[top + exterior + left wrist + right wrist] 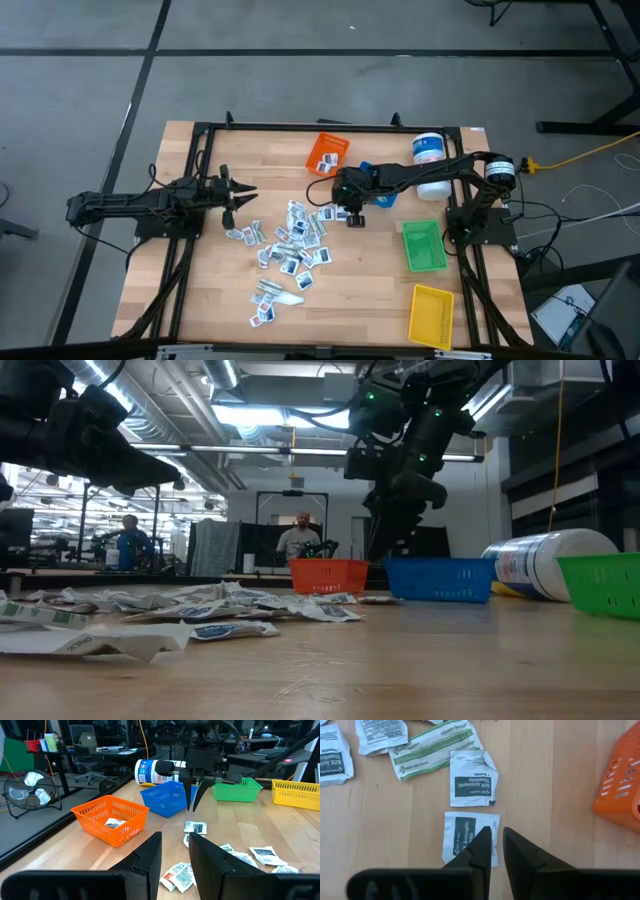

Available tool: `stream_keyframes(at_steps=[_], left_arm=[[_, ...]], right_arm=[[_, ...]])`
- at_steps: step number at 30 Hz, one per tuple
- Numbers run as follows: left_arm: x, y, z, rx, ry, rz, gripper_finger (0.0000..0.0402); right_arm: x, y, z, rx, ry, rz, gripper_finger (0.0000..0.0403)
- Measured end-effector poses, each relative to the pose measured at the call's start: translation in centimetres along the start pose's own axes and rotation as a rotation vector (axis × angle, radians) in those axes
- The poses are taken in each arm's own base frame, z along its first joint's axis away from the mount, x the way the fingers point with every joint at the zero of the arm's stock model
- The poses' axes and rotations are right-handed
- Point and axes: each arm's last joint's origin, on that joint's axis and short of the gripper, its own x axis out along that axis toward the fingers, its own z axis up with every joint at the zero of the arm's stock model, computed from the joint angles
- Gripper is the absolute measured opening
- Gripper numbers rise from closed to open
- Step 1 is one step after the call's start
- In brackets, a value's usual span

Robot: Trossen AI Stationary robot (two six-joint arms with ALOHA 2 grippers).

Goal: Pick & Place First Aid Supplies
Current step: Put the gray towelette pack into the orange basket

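Two tools in play here. High view first: the right tool [355,218] hangs over the tabletop [200,300] at the near edge of the packets [290,245], which fan out from just beside it toward the front-left. An orange bin [327,153] sits just behind it, the canister [430,160] off to its right, the green bin [424,246] and yellow bin [432,315] further right and forward. The left tool [238,196] waits well left of the pile, nothing in it.

Low view: right tool [395,540] points straight down, clear of the wood, blue bin [440,578] right beside it.

Left wrist view: left tool's fingers [150,857] stand a narrow gap apart with nothing between them; two packets already lie inside the orange bin [111,817].

Right wrist view: right tool [496,836] has only a slim gap between the fingers, gripping nothing. It's directly above one white packet [462,837], another packet [472,777] just past that.
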Motion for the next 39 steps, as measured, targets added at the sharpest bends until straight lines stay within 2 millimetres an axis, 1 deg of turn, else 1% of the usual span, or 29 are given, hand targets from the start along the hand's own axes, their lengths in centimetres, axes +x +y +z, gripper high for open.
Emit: stream_keyframes(at_steps=[5, 10, 14, 17, 20, 24, 27, 31, 35, 39], left_arm=[[0.0, 0.0, 0.0, 0.0, 0.0, 0.0, 0.009], [0.0, 0.0, 0.0, 0.0, -0.001, 0.0, 0.0093], [0.0, 0.0, 0.0, 0.0, 0.0, 0.0, 0.0091], [0.0, 0.0, 0.0, 0.0, 0.0, 0.0, 0.0091], [0.0, 0.0, 0.0, 0.0, -0.001, 0.0, 0.0093], [0.0, 0.0, 0.0, 0.0, 0.0, 0.0, 0.0092], [0.0, 0.0, 0.0, 0.0, 0.0, 0.0, 0.0091], [0.0, 0.0, 0.0, 0.0, 0.0, 0.0, 0.0093], [0.0, 0.0, 0.0, 0.0, 0.0, 0.0, 0.0092], [0.0, 0.0, 0.0, 0.0, 0.0, 0.0, 0.0091]], right_arm=[[0.0, 0.0, 0.0, 0.069, -0.002, 0.0, 0.0049], [0.0, 0.0, 0.1, 0.066, -0.012, -0.002, 0.0049], [0.0, 0.5, 0.2, 0.059, -0.013, 0.005, 0.0053], [0.0, 1.0, 0.3, 0.043, -0.014, 0.013, 0.007], [0.0, 1.7, 0.4, 0.003, -0.015, 0.016, 0.0099], [0.1, 2.5, 0.7, -0.029, -0.015, -0.058, 0.0139], [0.5, 3.3, 0.9, -0.115, -0.022, -0.072, 0.0158], [1.6, 4.2, 1.3, -0.176, -0.048, -0.067, 0.0167], [2.8, 4.5, 1.5, -0.235, -0.072, -0.072, 0.0167], [3.8, 4.4, 1.0, -0.238, -0.029, -0.067, 0.0167]])
